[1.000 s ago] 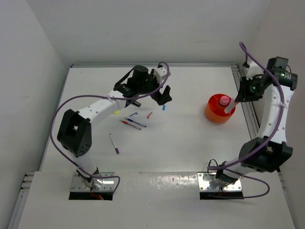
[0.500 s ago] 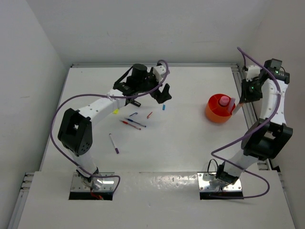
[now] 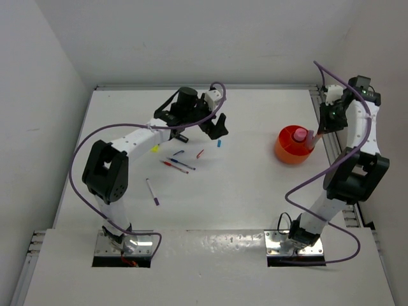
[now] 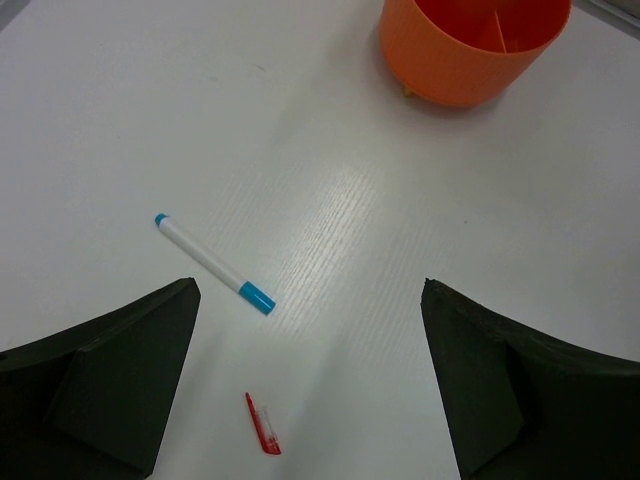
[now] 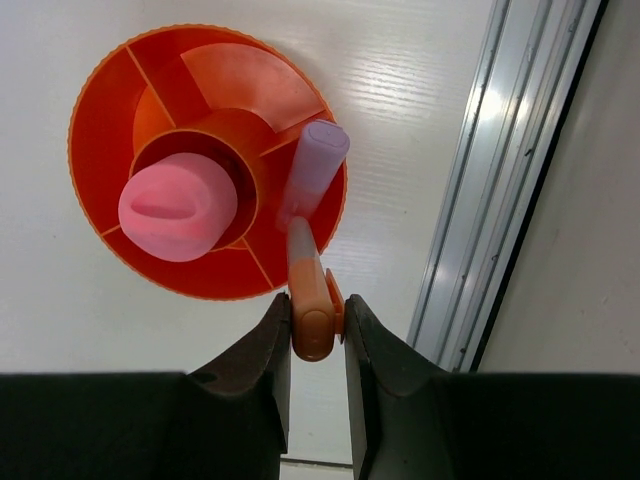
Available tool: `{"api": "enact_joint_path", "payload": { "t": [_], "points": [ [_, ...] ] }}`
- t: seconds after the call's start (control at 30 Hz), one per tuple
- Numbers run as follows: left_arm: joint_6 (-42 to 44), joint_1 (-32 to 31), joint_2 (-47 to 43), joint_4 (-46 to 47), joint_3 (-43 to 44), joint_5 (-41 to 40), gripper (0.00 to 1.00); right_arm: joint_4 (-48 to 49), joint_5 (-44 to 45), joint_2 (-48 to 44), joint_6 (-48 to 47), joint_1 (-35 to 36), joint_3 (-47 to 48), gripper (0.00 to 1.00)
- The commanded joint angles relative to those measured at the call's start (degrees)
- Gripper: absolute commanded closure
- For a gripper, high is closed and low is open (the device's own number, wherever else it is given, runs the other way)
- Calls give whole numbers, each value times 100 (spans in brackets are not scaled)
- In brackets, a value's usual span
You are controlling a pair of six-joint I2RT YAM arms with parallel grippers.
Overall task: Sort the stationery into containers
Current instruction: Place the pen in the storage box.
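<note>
Pinching one orange marker (image 5: 305, 285) at the rim of the single bowl (image 5: 205, 283), the right fingers (image 5: 250, 370) stand narrow. In the bowl are one pink-capped bottle (image 5: 178, 206) and one lilac marker (image 5: 315, 165). The left fingers (image 4: 110, 380) are spread wide over the table (image 3: 255, 197), above one blue-tipped marker (image 4: 212, 264) and one red piece (image 4: 263, 425). Five more pieces (image 3: 173, 164) lie near.

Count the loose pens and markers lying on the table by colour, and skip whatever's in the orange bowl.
Yellow: 1
Blue: 3
Red: 2
Purple: 1
Total in view: 7
</note>
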Motion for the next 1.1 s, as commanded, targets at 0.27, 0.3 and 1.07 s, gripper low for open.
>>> {"api": "enact_joint_path", "payload": {
  "t": [0.27, 0.3, 1.07],
  "points": [
    [-77, 237, 1, 203, -39, 109, 0, -90, 129, 351, 26, 167, 227, 49],
    [-68, 263, -25, 168, -56, 83, 0, -72, 147, 325, 78, 193, 227, 41],
    [74, 2083, -836, -1388, -1102, -2500, 9, 402, -1523, -1731, 1634, 1537, -685, 39]
  ]
}}
